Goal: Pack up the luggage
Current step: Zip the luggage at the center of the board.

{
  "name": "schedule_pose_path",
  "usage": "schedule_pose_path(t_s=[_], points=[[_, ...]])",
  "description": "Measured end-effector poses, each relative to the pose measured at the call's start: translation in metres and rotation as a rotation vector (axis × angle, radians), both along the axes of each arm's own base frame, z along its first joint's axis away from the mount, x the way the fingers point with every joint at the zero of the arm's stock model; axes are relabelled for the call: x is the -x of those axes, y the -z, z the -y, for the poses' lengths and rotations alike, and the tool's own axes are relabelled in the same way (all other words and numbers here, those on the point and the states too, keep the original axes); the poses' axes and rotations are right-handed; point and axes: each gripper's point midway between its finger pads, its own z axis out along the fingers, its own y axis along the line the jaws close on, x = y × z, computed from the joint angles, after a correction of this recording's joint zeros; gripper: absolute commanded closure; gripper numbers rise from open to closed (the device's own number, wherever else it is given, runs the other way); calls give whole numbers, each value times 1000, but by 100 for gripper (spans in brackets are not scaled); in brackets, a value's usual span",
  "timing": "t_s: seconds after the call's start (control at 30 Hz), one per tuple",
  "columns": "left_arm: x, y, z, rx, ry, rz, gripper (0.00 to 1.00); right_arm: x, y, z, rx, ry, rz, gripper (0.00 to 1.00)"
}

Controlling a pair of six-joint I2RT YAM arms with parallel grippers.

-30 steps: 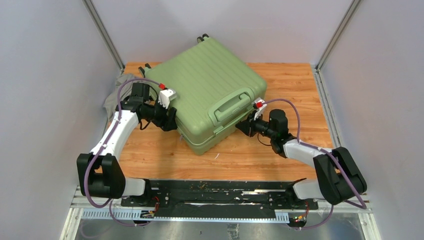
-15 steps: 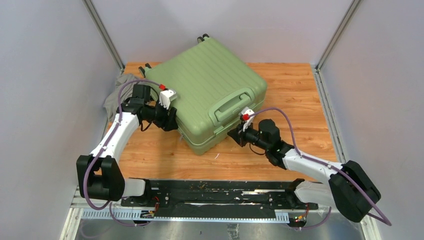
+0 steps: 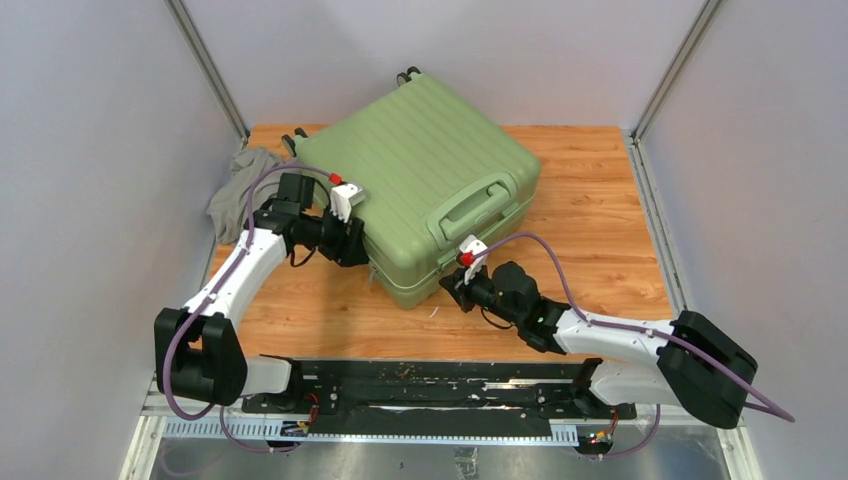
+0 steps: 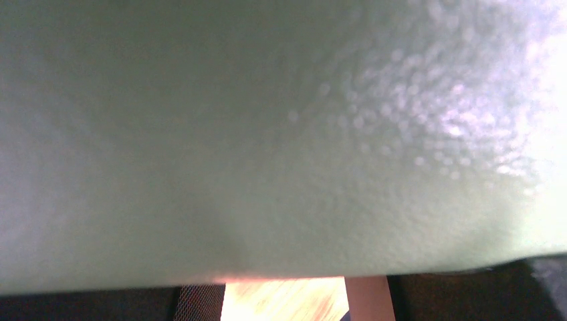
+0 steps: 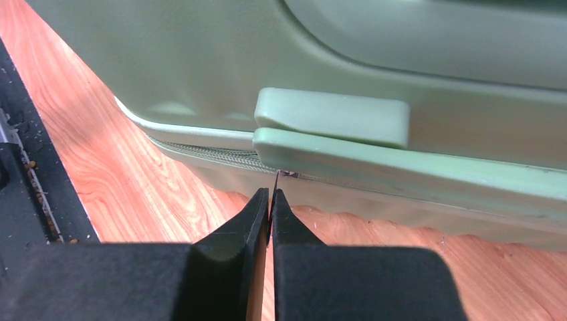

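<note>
The luggage (image 3: 420, 170), a light-green ribbed hard-shell suitcase, lies closed and flat on the wooden table, handle facing the front right. My right gripper (image 3: 450, 285) is at its near front edge, shut on the thin metal zip pull (image 5: 276, 180) just below a green tab on the seam; the jaws meet in the right wrist view (image 5: 269, 197). My left gripper (image 3: 352, 245) presses against the case's left side. The green shell (image 4: 281, 134) fills the left wrist view. One dark finger (image 4: 87, 306) shows at the bottom left and the other at the bottom right, well apart.
A grey cloth (image 3: 238, 190) lies bunched at the table's back left, beside the case's wheels (image 3: 405, 74). The black base rail (image 3: 430, 385) runs along the near edge. Grey walls close in on both sides.
My right gripper has travelled left along the case's front seam, shut on the zip pull. The case has shifted slightly to the right, and my left gripper has followed against its side.
</note>
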Motion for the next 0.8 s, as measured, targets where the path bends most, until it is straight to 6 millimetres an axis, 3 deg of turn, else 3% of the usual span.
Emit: schedule_pose_path(t_s=[0.3, 0.6, 0.7, 0.8], points=[[16, 0, 26, 25, 44, -52, 44, -5, 6, 6, 21, 94, 24, 100], [36, -9, 59, 29, 134, -88, 42, 5, 2, 43, 6, 177, 63, 100], [49, -21, 61, 11, 203, -75, 39, 9, -1, 49, -17, 178, 74, 100], [47, -53, 70, -4, 317, 88, 37, 10, -2, 49, -24, 172, 75, 100]])
